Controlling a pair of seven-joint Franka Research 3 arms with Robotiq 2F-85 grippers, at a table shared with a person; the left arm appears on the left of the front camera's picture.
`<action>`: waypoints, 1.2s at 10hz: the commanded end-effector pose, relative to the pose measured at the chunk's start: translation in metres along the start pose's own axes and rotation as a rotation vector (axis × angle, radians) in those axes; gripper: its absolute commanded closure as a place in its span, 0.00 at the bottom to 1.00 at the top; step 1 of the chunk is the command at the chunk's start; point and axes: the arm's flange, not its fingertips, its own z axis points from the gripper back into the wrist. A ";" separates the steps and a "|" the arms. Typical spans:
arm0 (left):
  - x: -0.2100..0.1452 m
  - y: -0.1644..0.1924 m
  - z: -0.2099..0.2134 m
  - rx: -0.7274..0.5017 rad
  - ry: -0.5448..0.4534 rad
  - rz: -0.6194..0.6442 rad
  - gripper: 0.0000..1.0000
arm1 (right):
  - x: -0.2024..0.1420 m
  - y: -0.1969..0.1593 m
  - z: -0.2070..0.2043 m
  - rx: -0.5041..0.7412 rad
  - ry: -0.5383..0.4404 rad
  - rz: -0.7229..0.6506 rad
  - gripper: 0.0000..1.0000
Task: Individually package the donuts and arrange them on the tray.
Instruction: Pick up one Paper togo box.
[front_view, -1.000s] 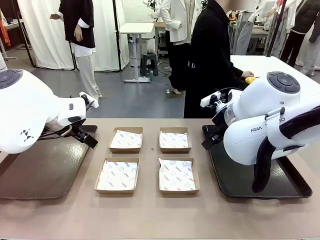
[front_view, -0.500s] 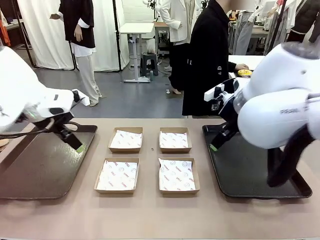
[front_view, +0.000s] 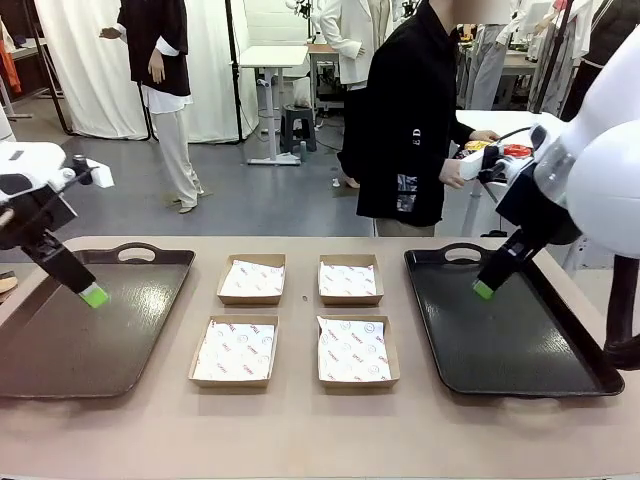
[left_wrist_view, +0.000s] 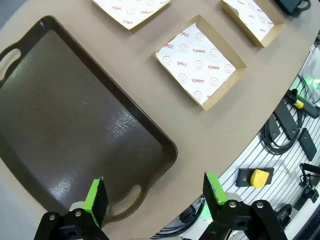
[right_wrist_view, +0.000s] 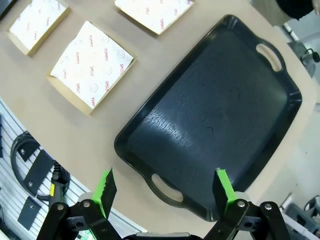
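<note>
While left fingers (left_wrist_view: 95, 199) and right fingers (right_wrist_view: 106, 187) stand open, four boxes (front_view: 251, 279) (front_view: 351, 279) (front_view: 234, 350) (front_view: 357, 349), two trays (front_view: 90, 345) (front_view: 510, 345).

A white curtain (front_view: 90, 70) is hanging beyond the grey floor (front_view: 270, 195); a white desk (front_view: 272, 57) is standing beside a dark stool (front_view: 297, 128).

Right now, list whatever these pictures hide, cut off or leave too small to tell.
The donuts: front view, small yellow and red bits far off, partly behind the person's hand; number unclear.
The left tray: front view, left side cut by the picture edge.
The right tray: front view, far right corner behind the right arm.
Two boxes: left wrist view, cut by the top edge.
</note>
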 end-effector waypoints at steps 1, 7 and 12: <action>0.012 -0.003 -0.019 0.000 0.009 -0.026 0.00 | 0.011 0.006 -0.015 0.018 -0.008 0.005 0.00; -0.012 0.035 -0.014 -0.625 -0.223 0.282 0.00 | -0.040 -0.016 -0.027 0.879 -0.312 -0.244 0.00; -0.089 0.094 0.018 -0.943 -0.511 0.569 0.00 | -0.131 -0.071 -0.036 1.136 -0.479 -0.605 0.00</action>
